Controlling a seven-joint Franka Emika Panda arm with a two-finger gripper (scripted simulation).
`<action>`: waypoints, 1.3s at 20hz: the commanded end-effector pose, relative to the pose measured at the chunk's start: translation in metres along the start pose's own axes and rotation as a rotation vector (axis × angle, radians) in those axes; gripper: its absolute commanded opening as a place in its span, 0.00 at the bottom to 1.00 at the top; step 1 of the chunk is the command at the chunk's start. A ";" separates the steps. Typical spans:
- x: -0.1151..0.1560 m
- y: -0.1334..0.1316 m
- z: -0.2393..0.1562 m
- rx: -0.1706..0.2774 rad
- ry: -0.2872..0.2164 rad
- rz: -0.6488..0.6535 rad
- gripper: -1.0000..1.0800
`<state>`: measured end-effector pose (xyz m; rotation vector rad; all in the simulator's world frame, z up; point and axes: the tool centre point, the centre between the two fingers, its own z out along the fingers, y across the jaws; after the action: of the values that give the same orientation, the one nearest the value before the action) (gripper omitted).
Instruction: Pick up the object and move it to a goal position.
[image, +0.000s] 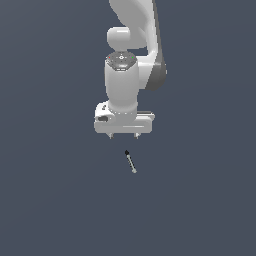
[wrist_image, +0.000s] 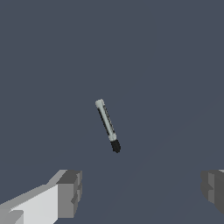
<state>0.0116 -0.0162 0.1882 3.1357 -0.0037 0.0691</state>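
A Franka arm hangs above a flat dark grey floor, its gripper pointing down with fingers spread wide apart and nothing between them. The rod lies on the floor, apart from the gripper and unheld, its black tip toward the gripper and its light grey shaft angled away toward the exterior view's right. How high the gripper sits above the floor is hard to judge.

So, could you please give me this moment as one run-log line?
phase: approach | tool: open, empty, apart from rod | rod: lying free on surface, black tip toward tool | grasp: not yet
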 end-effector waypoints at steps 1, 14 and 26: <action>0.000 0.000 0.000 0.000 0.000 0.000 0.96; -0.006 0.001 0.004 -0.009 -0.011 -0.041 0.96; 0.004 -0.006 0.038 -0.009 -0.022 -0.136 0.96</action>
<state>0.0151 -0.0119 0.1579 3.1191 0.1752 0.0393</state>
